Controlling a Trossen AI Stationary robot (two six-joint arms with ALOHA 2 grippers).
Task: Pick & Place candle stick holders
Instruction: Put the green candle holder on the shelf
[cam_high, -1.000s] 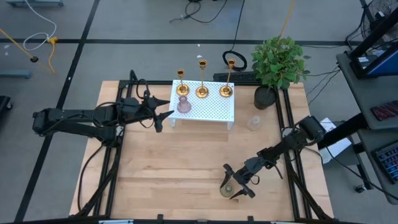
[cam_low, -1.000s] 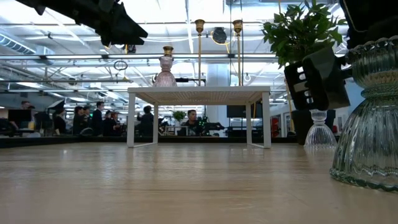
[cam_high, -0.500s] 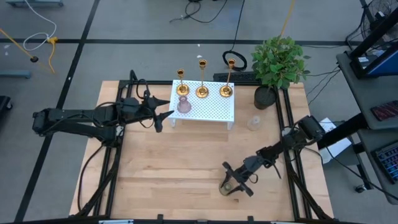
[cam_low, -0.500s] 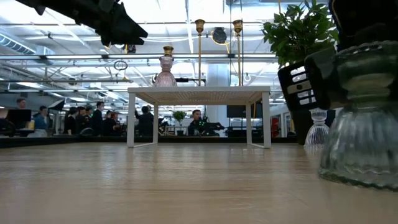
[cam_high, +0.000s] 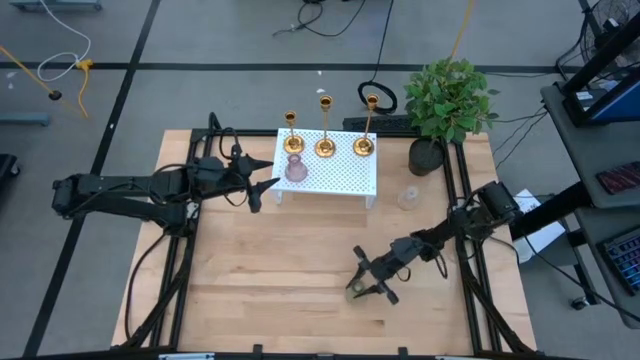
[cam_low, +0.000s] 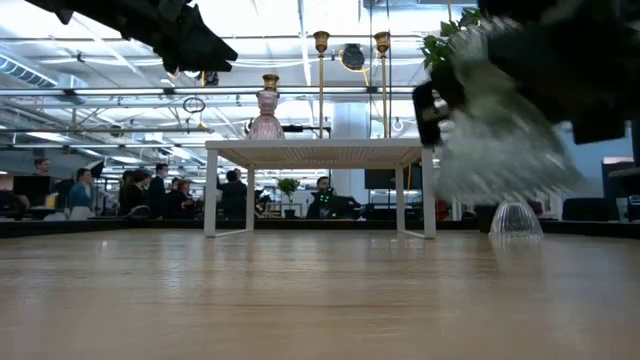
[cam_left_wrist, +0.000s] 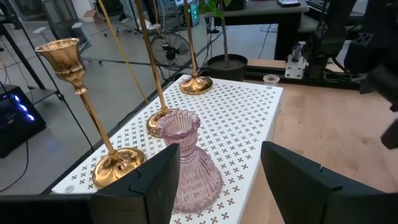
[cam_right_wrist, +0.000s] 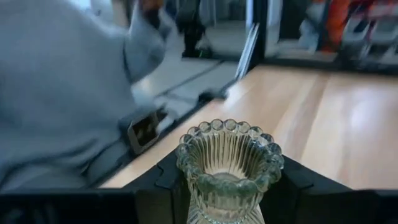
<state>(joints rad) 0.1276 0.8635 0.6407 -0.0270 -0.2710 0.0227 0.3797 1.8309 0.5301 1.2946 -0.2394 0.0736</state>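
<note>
Three gold candle stick holders (cam_high: 291, 143) (cam_high: 325, 146) (cam_high: 363, 146) stand by their round bases on a white perforated stand (cam_high: 345, 176) at the table's far side. A pink glass holder (cam_left_wrist: 185, 163) stands there too, near the stand's left edge. My left gripper (cam_high: 268, 187) hovers open just left of the stand, with the pink holder ahead of its fingers. Near the table's front, right of the middle, my right gripper (cam_high: 362, 286) is shut on a clear ribbed glass holder (cam_right_wrist: 229, 163). My right gripper pinches the clear glass holder between its two fingers (cam_right_wrist: 163, 186), on the neck just under the beaded rim (cam_right_wrist: 208, 186). The fingers come roughly level from the table's right side. The holder (cam_low: 497, 135) is lifted clear of the table.
A second clear glass holder (cam_high: 407, 197) stands on the table right of the stand. A potted plant (cam_high: 450, 100) fills the far right corner. Bare wood lies between the stand and the near edge. People sit in the room behind the table.
My right gripper has shut on the clear glass holder, which stood on the table, and lifted it clear. It has carried it a little toward the table's left and far edges. The left arm has kept still.
</note>
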